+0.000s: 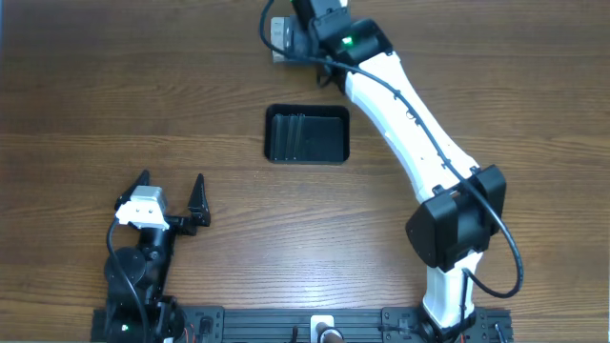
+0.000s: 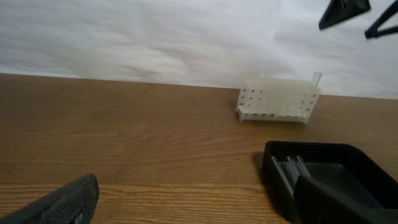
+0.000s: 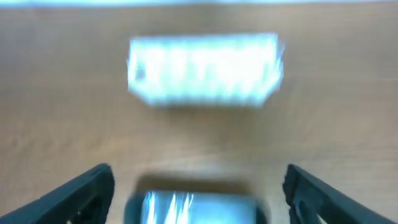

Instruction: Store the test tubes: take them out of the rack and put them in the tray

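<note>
Jaws spread wide, the right gripper (image 3: 198, 169) hangs near the rack (image 2: 277, 102) at top centre, likely poised for its remaining tube (image 2: 316, 77), tray (image 1: 307, 161) just below.

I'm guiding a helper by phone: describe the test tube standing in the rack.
On the table, beyond the black tray, stands a white rack. The test tube is the clear one upright at its end; other tubes lie in the tray.

The wooden table (image 1: 114, 86) carries 1 white rack (image 2: 277, 102) and, near it, 1 black tray (image 1: 332, 138).
</note>
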